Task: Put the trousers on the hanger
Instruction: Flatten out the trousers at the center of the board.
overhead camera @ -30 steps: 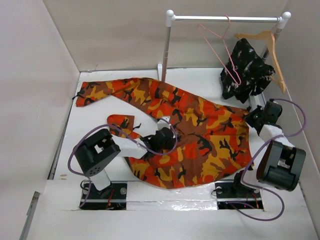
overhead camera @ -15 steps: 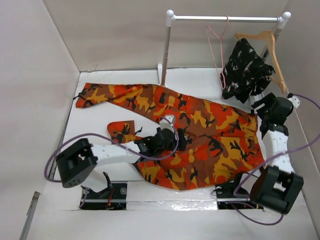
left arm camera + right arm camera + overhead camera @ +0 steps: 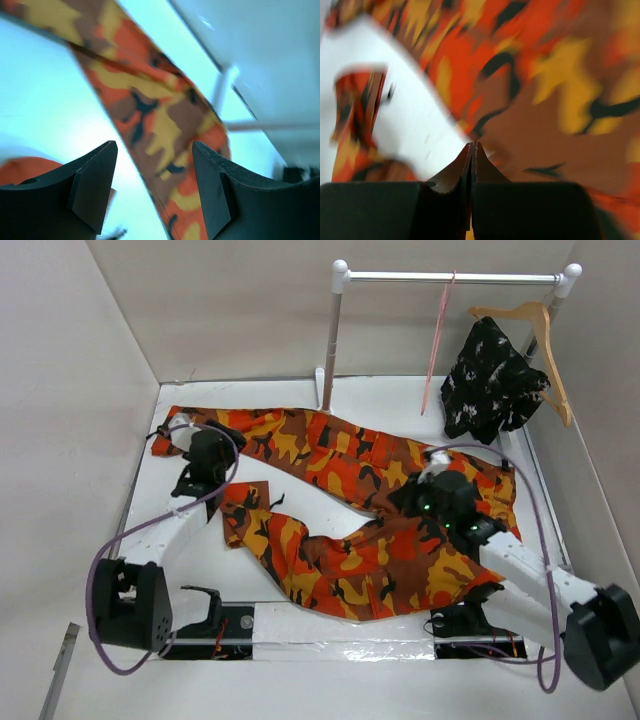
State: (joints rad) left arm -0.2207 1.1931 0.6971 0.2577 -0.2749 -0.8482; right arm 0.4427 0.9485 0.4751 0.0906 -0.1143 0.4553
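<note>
White tabletop (image 3: 240, 392) is bearing the trousers (image 3: 350, 490) mid-frame, unhung — hanger (image 3: 437, 340) is dangling bare, upper right; left gripper (image 3: 154, 146) is gaping empty, right gripper (image 3: 472, 146) pressing shut, seemingly empty.

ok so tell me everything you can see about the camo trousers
The long fabric trousers in orange, red, yellow and black camouflage lie spread, rumpled, on the white table. The wide upper part is on the right; one leg stretches to the far left, the other bends back, its cuff folded nearer the arms. The left claw hangs open over the far leg's cuff. The right claw is shut over the upper part; whether it pinches cloth cannot be told.
</note>
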